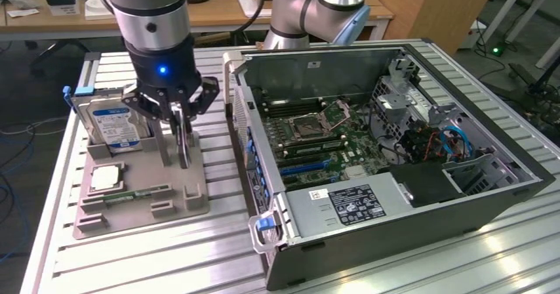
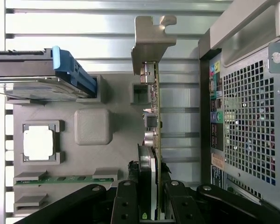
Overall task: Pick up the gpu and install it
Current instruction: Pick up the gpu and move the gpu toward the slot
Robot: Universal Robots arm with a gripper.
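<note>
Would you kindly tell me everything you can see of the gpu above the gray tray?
The gpu is a thin card held upright above the gray tray, beside the open computer case. Seen edge-on, it shows a green board, a black cooler on one face and a bent silver metal bracket at one end. The tool appears clamped on its two faces.

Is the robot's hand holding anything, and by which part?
The hand is shut on the thin green circuit-board card with silver end bracket, by its top edge, far from the bracket; the card hangs above the grey tray.
</note>
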